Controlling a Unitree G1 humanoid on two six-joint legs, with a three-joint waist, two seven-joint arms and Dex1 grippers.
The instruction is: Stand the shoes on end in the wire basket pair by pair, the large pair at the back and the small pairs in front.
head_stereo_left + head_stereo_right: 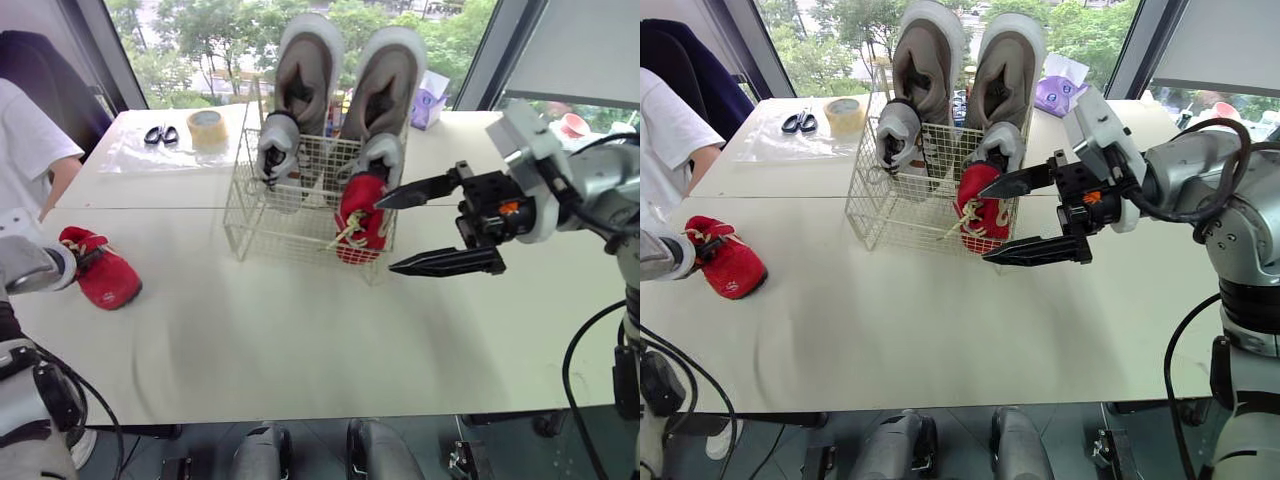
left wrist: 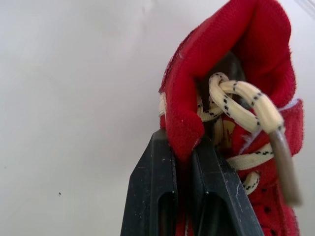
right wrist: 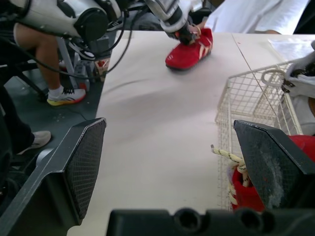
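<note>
Left gripper [image 2: 183,141] pinched shut on collar of loose red shoe [image 1: 105,275], on counter [image 1: 300,330]; right gripper [image 1: 386,235] spread wide, empty, just beside wire basket [image 1: 262,225], near upright red shoe [image 1: 362,212] inside.

Six shoes [image 1: 105,275], one wire basket [image 1: 268,228].

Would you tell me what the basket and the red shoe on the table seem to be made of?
The basket: thin metal wire, pale coated finish, judging by its open welded grid. The red shoe: soft fuzzy fabric, perhaps suede or canvas, with cream speckled woven laces.
</note>
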